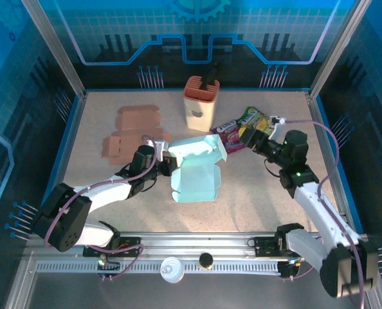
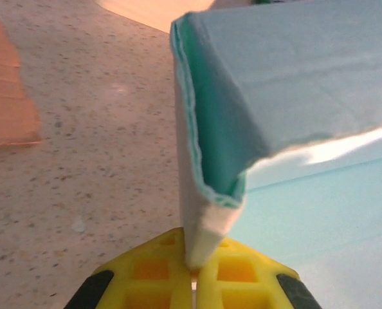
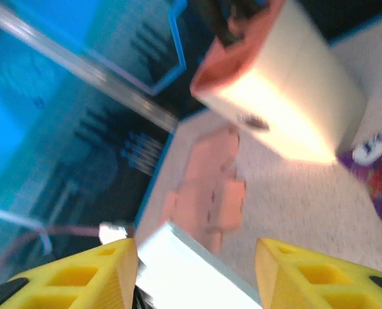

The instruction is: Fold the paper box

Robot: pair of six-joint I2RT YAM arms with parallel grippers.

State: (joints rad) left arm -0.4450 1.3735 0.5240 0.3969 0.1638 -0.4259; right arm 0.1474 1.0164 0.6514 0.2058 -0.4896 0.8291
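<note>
The pale teal paper box [image 1: 197,170] lies partly folded in the middle of the table, its lid flap raised. My left gripper [image 1: 165,154] is at the box's upper left corner. In the left wrist view its yellow fingers [image 2: 152,277] are shut on a folded edge of the box [image 2: 294,77]. My right gripper [image 1: 251,138] hovers just right of the raised flap, apart from it. Its yellow fingers [image 3: 69,277] stand open in the right wrist view, and the pale edge of the box [image 3: 178,264] shows in the gap between them.
A cream and orange holder [image 1: 201,103] with a dark item in it stands behind the box. A colourful snack packet [image 1: 245,123] lies under the right gripper. Flat brown cardboard blanks [image 1: 130,132] lie at the back left. Frame posts and walls ring the table.
</note>
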